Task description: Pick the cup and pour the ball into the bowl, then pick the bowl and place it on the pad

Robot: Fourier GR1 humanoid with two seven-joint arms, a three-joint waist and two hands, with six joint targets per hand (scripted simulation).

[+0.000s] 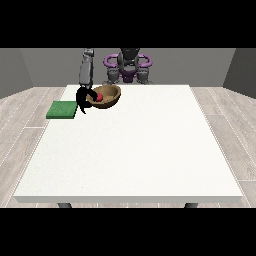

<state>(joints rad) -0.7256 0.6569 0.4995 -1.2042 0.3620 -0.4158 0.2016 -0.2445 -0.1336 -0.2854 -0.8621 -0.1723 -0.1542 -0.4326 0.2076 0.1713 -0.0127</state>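
Note:
A brown bowl [109, 96] is at the table's far left part, with a red ball [99, 97] inside it near its left wall. The black hand at the view's left [83, 98] hangs from a grey forearm and has its fingers curled round the bowl's left rim. I cannot tell whether the bowl rests on the table or is just above it. A flat green pad [62, 110] lies at the table's left edge, just left of that hand. No cup shows. The other hand does not show over the table.
The white table [135, 150] stretches wide towards the camera. The robot's torso [129, 65] stands behind the far edge, just right of the bowl.

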